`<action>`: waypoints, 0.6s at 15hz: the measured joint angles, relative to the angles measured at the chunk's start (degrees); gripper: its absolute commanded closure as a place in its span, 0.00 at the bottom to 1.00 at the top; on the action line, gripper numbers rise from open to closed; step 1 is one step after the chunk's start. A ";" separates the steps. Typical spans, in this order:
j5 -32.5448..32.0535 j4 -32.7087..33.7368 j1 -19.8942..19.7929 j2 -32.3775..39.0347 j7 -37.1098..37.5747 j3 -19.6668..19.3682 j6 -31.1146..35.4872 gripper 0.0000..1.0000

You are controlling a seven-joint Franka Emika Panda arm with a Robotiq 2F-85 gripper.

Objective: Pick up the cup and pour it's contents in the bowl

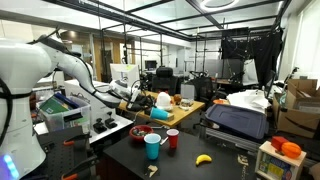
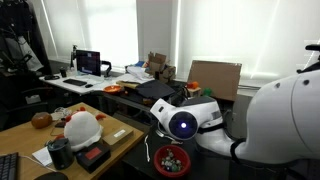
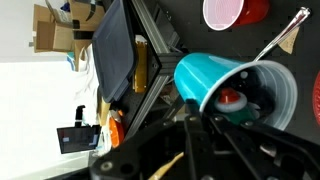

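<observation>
Wrist view: tool (image 3: 192, 122) pressed together, apparently pinching the wall of the cup (image 3: 287, 95); the contact itself is partly hidden. The cup lies tipped, mouth toward the camera, with something red and dark inside.

In an exterior view the cup hangs tilted off the tabletop (image 1: 120, 160), just beside and above the bowl (image 1: 141, 131).

Judged step: the pour, with lifting done. The next move likely calls for more tilt, keeping the mouth over the bowl and the pinch firm.

Count:
- 3 cups: 1 blue one in the tool, plus 1 teal cup (image 1: 152, 147) and 1 red cup (image 1: 172, 139) standing upright near each other.
- 1 bowl, holding small bits.
- 1 banana (image 1: 203, 158), farther along the tabletop.
</observation>
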 measured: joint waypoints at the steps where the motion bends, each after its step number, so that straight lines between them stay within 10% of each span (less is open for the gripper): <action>1: 0.00 0.00 0.08 0.00 0.04 -0.03 -0.11 0.99; 9: 0.00 0.47 0.96 2.42 1.18 -0.81 -1.17 0.99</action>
